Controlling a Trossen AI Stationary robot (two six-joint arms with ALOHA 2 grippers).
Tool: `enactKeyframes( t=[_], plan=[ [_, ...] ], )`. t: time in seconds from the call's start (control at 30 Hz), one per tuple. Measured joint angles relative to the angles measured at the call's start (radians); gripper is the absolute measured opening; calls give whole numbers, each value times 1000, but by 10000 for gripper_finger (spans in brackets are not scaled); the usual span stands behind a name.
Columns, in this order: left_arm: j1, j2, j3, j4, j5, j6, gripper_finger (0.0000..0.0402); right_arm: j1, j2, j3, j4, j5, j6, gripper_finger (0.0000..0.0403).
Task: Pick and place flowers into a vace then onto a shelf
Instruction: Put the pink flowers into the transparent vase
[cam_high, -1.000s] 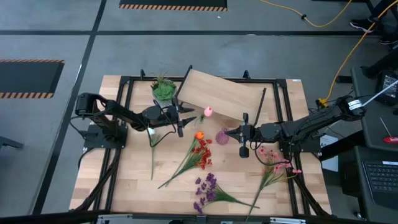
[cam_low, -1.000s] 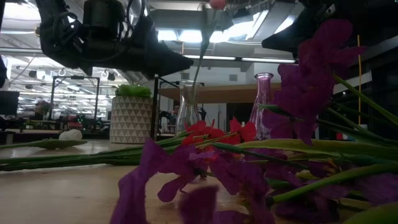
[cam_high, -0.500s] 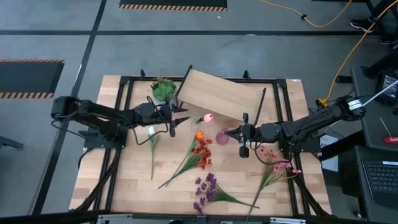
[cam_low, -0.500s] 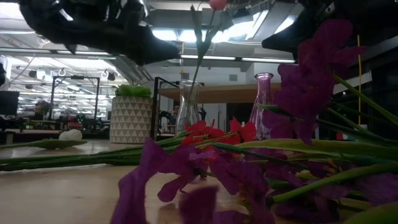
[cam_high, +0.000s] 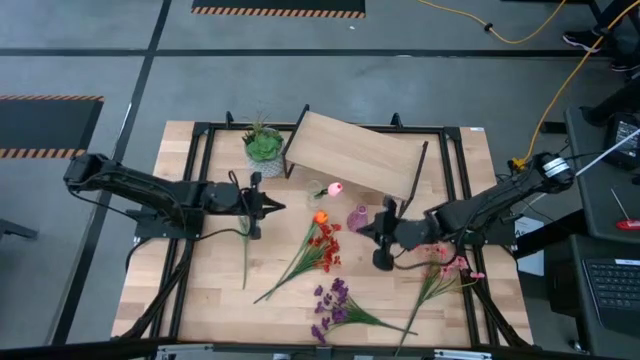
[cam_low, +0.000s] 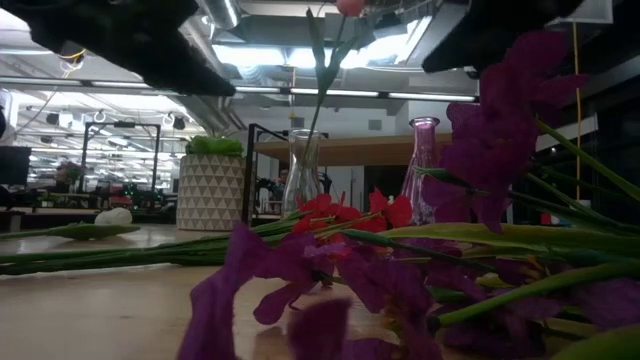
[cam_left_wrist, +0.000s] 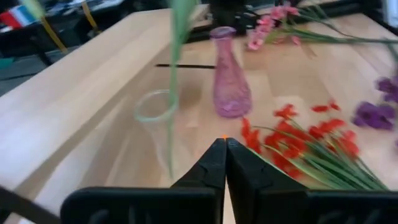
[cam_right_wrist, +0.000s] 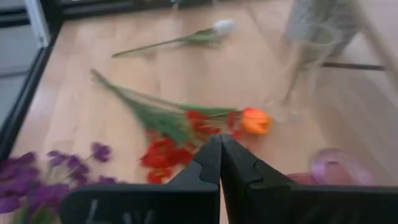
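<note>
A clear glass vase (cam_high: 316, 188) stands on the table in front of the shelf (cam_high: 355, 153), with one pink bloom (cam_high: 335, 187) on its green stem (cam_left_wrist: 177, 37) standing in it. A pink glass vase (cam_high: 357, 218) stands to its right. The other flowers lie flat on the table: an orange bloom (cam_high: 320, 217), a red bunch (cam_high: 322, 248), purple sprays (cam_high: 335, 300), a pink cluster (cam_high: 445, 262) and a white bloom (cam_right_wrist: 221, 26). My left gripper (cam_high: 268, 207) hovers shut left of the clear vase. My right gripper (cam_high: 364, 228) hovers shut beside the pink vase.
A green plant in a white pot (cam_high: 263, 147) stands at the far left, beside the shelf's left end. A black frame (cam_high: 200, 180) runs round the tabletop. Bare wood shows at the table's near left (cam_high: 215, 295).
My left gripper has drawn back from the clear vase toward the table's left edge and shut its fingers. The pink bloom stays standing in the vase. My right gripper has shifted toward the near edge and rolled, staying shut.
</note>
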Motion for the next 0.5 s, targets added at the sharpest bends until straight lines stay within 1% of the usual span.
enactKeyframes(
  t=[0.3,0.37,0.5],
  plan=[
    [-73,-20,0,-19,10,17,3,148,216,221,-100,9,189,2],
    [-84,-20,0,-39,10,17,2,180,255,272,-150,43,248,2],
    [-102,-20,0,-70,10,-1,2,236,320,365,-321,78,418,1]
  ],
)
